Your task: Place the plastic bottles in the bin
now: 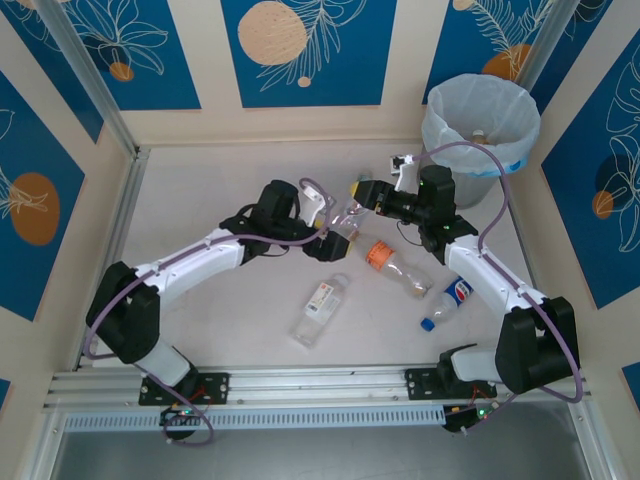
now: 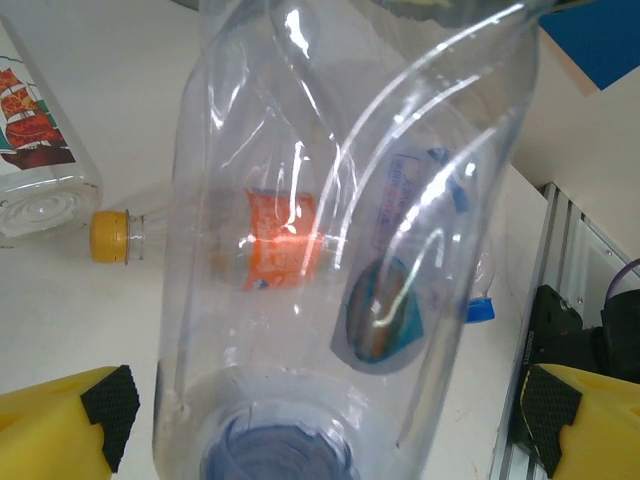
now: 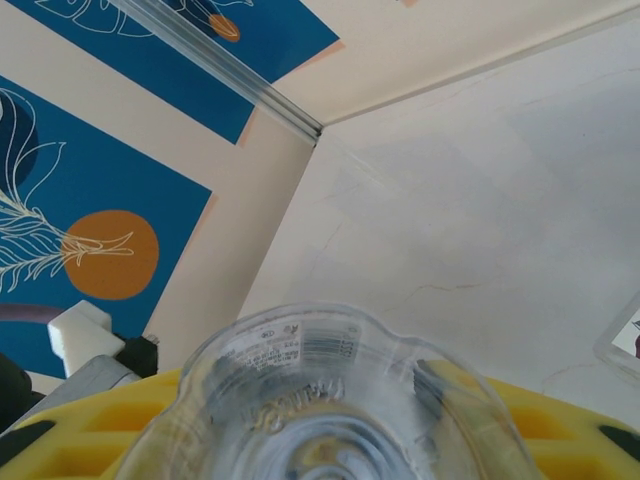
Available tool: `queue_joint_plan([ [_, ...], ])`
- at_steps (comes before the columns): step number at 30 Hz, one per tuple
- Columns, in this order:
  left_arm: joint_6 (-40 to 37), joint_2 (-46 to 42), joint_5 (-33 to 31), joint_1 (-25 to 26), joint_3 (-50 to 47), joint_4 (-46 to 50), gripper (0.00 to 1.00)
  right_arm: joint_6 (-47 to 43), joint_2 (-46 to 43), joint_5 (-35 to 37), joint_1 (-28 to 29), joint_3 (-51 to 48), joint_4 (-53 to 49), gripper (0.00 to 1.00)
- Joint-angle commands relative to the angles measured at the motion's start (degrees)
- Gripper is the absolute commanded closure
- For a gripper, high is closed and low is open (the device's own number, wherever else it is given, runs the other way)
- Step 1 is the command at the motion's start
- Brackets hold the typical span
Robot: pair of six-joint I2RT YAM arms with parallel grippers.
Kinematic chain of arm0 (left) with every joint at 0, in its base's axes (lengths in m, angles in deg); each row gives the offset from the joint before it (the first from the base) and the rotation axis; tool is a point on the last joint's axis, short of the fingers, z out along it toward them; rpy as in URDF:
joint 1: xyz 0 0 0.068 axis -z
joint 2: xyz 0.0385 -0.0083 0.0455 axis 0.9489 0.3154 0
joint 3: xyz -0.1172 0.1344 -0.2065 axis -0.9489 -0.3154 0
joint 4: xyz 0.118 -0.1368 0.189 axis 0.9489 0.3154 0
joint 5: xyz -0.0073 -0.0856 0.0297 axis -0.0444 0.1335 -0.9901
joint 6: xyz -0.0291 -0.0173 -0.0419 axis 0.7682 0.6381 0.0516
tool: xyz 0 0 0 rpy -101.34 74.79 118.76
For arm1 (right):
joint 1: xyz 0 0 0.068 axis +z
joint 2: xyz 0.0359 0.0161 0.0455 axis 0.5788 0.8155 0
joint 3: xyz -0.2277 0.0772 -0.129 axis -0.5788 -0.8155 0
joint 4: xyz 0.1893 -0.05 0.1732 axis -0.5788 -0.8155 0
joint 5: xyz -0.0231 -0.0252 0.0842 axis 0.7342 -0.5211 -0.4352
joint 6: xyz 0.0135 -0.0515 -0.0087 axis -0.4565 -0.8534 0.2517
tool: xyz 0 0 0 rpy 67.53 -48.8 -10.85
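Top external view is showing the left hand (image 1: 335, 232) and the right hand (image 1: 365, 193) meeting tip to tip over the middle of the pale surface (image 1: 200, 200). A crumpled clear plastic bottle (image 1: 350, 214) is spanning the gap between them. The round grey bin (image 1: 505, 125), lined with a pale-blue bag, is standing beyond the right hand and off to its right, close to it.

Three more bottles are lying on the near side of the hands:
- an orange-labelled clear bottle (image 1: 393, 264), just beside the right hand
- a flat white-labelled bottle (image 1: 322, 310), nearer the left hand
- a blue-labelled bottle (image 1: 450, 298) with a blue cap, off to the right

The blue label is carrying a round red, white and blue emblem, and its lettering is too small to read.

Left wrist view is bringing the clear bottle (image 2: 330, 200) up close. The black pads (image 2: 108, 400) are standing wide apart, each with a gap to the bottle wall, so the left hand (image 2: 325, 410) is spread open and not gripping. Past its fingertips the orange-labelled bottle's yellow cap (image 2: 110, 237) is showing. To the left, the white label (image 2: 40, 130) is showing a red sailing ship, with no legible writing.

Right wrist view is showing yellow fingers (image 3: 90, 430) pressing on both sides of the clear bottle's end (image 3: 330, 400), so the right hand (image 3: 330, 440) is clamping it. Fine print on that bottle is too blurred to read.
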Motion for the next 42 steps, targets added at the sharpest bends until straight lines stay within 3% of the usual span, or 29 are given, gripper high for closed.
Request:
queue_joint_plan([
  [1, -0.5, -2.8, 0.8, -0.6, -1.2, -3.6, 0.01, -1.3, -1.2, 0.6, -0.4, 0.7, -0.6, 0.62],
  [4, 1.0, -4.2, -1.9, -1.1, -2.9, -5.6, 0.01, -1.8, -1.2, 1.0, -0.8, 1.1, -1.2, 0.62],
  [12, 5.8, -11.3, -19.7, -1.2, -13.0, -16.7, 0.01, -3.3, -1.2, 2.1, -3.8, 3.5, -3.3, 0.62],
  [20, 9.4, -15.8, -35.7, -1.4, -18.1, -15.7, 0.0, -4.5, -0.7, 2.0, -8.3, 8.6, -3.6, 0.62],
  [26, 10.8, -15.8, -39.8, -1.5, -18.2, -12.3, 0.0, -5.0, 0.5, 2.9, -12.1, 13.7, -3.4, 0.62],
  [31, 11.3, -15.0, -40.8, -1.6, -17.6, -10.8, 0.01, -3.3, 2.1, 8.5, -16.1, 18.3, -2.5, 0.62],
  [37, 11.7, -14.1, -40.6, -1.6, -17.3, -10.4, 0.01, 3.1, 4.7, 10.6, -21.5, 20.9, 5.6, 0.62],
  [42, 11.8, -13.7, -40.4, -1.6, -17.4, -9.9, 0.01, 10.2, 5.8, 17.2, -25.5, 20.4, 15.5, 0.62],
])
